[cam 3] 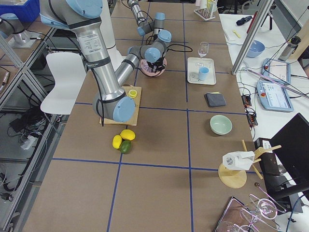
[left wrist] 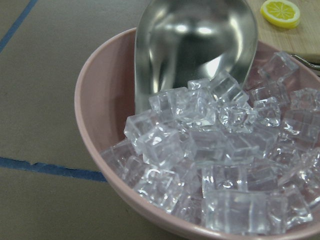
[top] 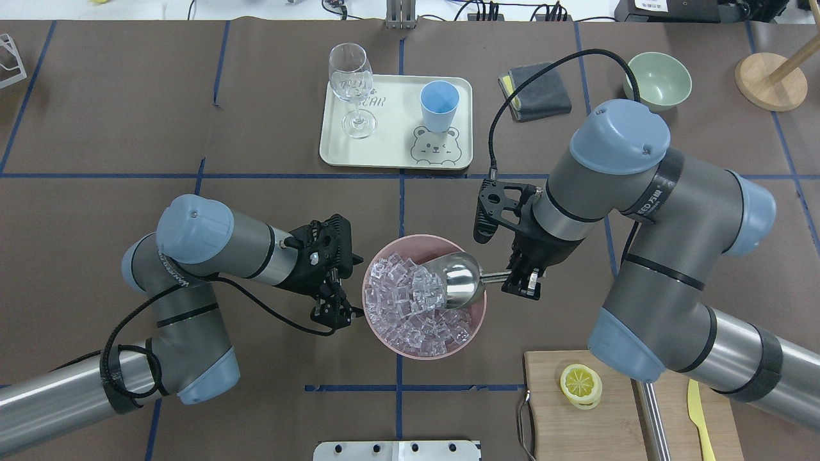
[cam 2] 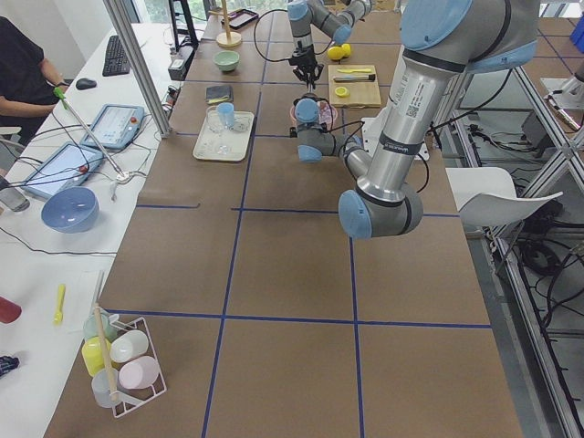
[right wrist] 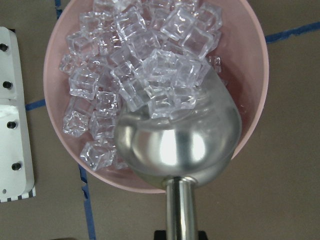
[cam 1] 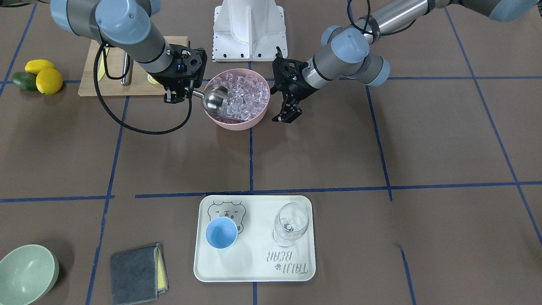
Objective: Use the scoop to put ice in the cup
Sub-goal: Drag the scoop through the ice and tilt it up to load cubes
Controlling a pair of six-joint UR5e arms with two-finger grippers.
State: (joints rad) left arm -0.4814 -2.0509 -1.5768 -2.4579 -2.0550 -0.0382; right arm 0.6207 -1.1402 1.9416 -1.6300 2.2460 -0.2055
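We see the left arm [cam 2: 392,137] large and near, its far joint hiding part of the pink bowl [cam 2: 328,115]. Beyond it the small right arm [cam 2: 306,18] reaches down over that bowl. The blue cup [cam 2: 225,113] stands on the pale tray [cam 2: 219,151] on the brown tabletop [cam 2: 292,274], with a green bowl [cam 2: 226,60] farther off

Brown table [top: 96,115], blue tape grid [top: 96,174]

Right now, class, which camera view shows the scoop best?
The right wrist view: the scoop shows large mid-frame, mouth buried in the ice. The left wrist view shows only its trough; overhead and front show it small; side views barely.
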